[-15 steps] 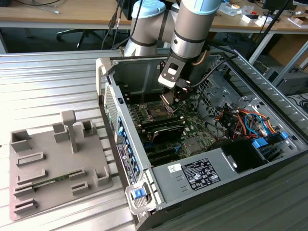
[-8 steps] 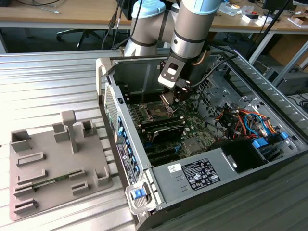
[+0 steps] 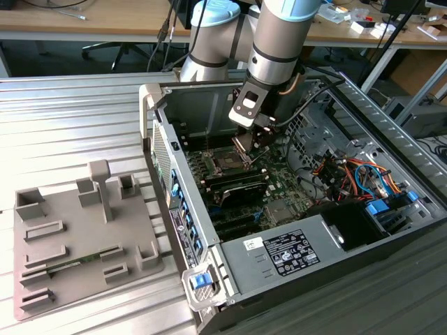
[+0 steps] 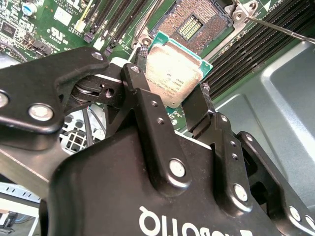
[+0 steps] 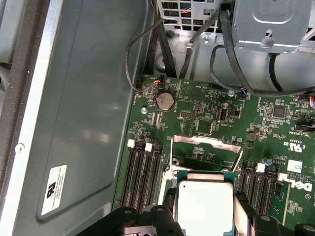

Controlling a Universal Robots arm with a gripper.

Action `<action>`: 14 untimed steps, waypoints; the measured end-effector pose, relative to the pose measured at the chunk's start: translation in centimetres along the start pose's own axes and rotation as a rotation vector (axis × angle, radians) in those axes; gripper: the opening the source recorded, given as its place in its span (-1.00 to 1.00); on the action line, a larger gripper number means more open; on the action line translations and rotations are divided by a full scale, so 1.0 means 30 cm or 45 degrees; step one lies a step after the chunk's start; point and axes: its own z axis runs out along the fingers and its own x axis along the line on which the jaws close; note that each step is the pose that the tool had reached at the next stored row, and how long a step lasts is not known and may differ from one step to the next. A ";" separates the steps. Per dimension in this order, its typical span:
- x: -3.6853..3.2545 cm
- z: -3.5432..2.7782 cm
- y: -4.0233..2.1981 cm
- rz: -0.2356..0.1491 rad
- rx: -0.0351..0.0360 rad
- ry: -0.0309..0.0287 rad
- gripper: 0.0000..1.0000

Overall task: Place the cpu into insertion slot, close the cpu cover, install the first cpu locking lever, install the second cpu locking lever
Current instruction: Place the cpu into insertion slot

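Observation:
My gripper (image 4: 172,78) is shut on the cpu (image 4: 173,73), a thin square chip with a dull silver face, its black fingers (image 4: 140,73) pinching two opposite edges. In the first wrist view the cpu (image 5: 205,202) hangs just above the insertion slot (image 5: 197,153) on the green board, partly covering it. The slot's dark pin field (image 4: 194,22) lies bare. The cpu cover (image 5: 207,142) stands tilted up at the slot's far edge. A thin locking lever (image 4: 283,30) sticks out free beside the slot. In the exterior view my gripper (image 3: 244,144) is inside the case over the slot (image 3: 229,162).
The open computer case (image 3: 167,139) has walls close around the gripper. Black memory slots (image 5: 142,172) flank the socket, and black cables (image 5: 231,59) hang near the drive cage. A grey fixture tray (image 3: 77,237) lies on the metal table at the exterior view's left.

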 end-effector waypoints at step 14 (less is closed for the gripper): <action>0.000 0.002 0.000 0.061 -0.0012 -0.0053 0.09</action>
